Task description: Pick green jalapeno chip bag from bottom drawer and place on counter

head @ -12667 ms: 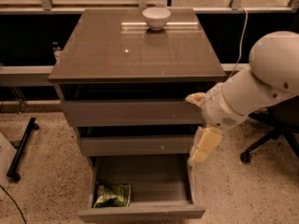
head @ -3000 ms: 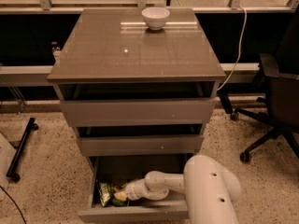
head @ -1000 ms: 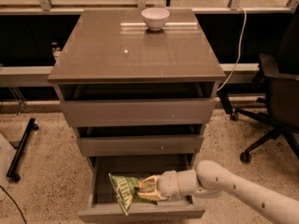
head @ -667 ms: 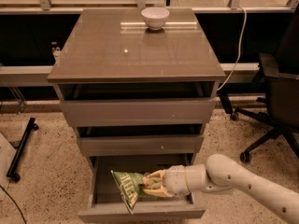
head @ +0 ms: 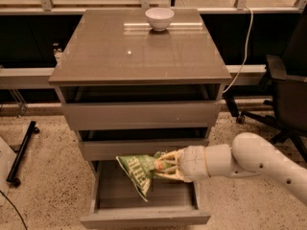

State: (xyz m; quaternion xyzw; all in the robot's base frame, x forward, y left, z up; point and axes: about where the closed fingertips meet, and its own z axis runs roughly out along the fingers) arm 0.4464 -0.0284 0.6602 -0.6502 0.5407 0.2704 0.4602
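The glossy grey-brown counter [head: 139, 56], a flat square slab, lies well above the bottom drawer [head: 144, 219], a deep plain box pulled open. A smooth white arm [head: 259, 159] reaches over the drawer from its right. The crinkled foil green jalapeno chip bag [head: 136, 169] hangs tilted above the drawer's floor, its right edge pinched in the pale gripper [head: 165, 166], whose fingertips it partly hides. A round white bowl [head: 159, 18] stands far behind the drawer, at the counter's back.

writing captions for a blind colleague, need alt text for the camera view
A robot arm's end effector, shut on a green jalapeno chip bag, holds it above the open bottom drawer of a cabinet. A white bowl sits on the counter near its far edge.
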